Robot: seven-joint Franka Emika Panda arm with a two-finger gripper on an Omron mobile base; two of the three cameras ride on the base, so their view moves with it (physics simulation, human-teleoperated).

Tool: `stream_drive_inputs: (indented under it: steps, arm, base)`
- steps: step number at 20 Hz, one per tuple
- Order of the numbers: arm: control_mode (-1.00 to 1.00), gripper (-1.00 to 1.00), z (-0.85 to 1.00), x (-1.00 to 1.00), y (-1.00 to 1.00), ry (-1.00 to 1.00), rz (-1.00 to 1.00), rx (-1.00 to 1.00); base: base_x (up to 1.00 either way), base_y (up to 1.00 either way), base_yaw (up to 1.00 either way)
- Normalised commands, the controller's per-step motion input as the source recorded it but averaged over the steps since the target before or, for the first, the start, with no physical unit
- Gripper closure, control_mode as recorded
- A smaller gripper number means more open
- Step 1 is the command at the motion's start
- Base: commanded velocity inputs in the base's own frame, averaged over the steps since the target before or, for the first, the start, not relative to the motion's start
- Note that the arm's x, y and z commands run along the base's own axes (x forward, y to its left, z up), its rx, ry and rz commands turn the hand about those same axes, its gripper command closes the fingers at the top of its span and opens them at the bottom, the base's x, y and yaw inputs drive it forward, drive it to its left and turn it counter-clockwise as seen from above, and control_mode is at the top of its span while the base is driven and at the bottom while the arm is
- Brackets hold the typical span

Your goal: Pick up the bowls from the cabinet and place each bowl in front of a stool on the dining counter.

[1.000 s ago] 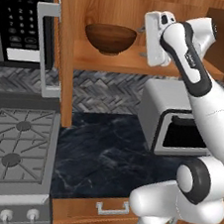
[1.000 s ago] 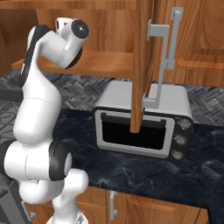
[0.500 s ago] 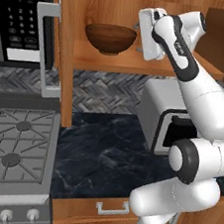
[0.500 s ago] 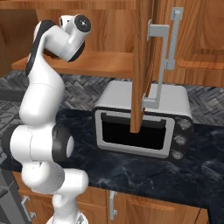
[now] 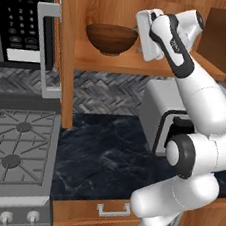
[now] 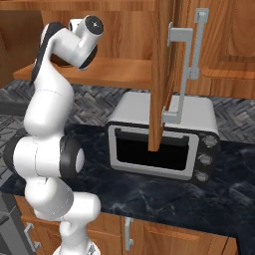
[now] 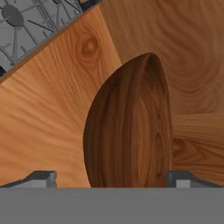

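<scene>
A dark brown wooden bowl [image 5: 110, 38] stands on the lower shelf of the open cabinet [image 5: 141, 63]. My gripper [image 5: 139, 32] hovers just right of it at shelf height, pointing at its side. In the hand view the bowl [image 7: 131, 131] looms close, seen rolled on its side, and my gripper [image 7: 113, 179] is open, with one fingertip low at either side of the bowl and neither touching it. The dining counter and its stools are out of view.
The cabinet's open door [image 6: 162, 74] with its silver handle [image 6: 187, 74] hangs over a toaster oven [image 6: 164, 144] on the short black countertop [image 5: 104, 154]. A microwave [image 5: 21, 17] and a gas stove [image 5: 13, 157] lie to the left.
The arm has swung the hand left along the shelf, bringing the open gripper closer to the wooden bowl. The bowl has not moved.
</scene>
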Motion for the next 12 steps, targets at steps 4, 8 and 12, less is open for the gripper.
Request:
stream_drive_inputs:
  steps: [4, 8, 12]
  arm:
    - [-1.00, -1.00, -0.13, 0.21, 0.10, 0.00, 0.00, -0.01]
    - [-1.00, -1.00, -0.01, 0.27, 0.23, 0.00, 0.00, 0.00]
    - [-1.00, -1.00, 0.00, 0.24, 0.18, 0.00, 0.00, 0.00]
  base:
    - [0.00, 0.00, 0.00]
    - [0.00, 0.00, 0.00]
    - [0.00, 0.00, 0.00]
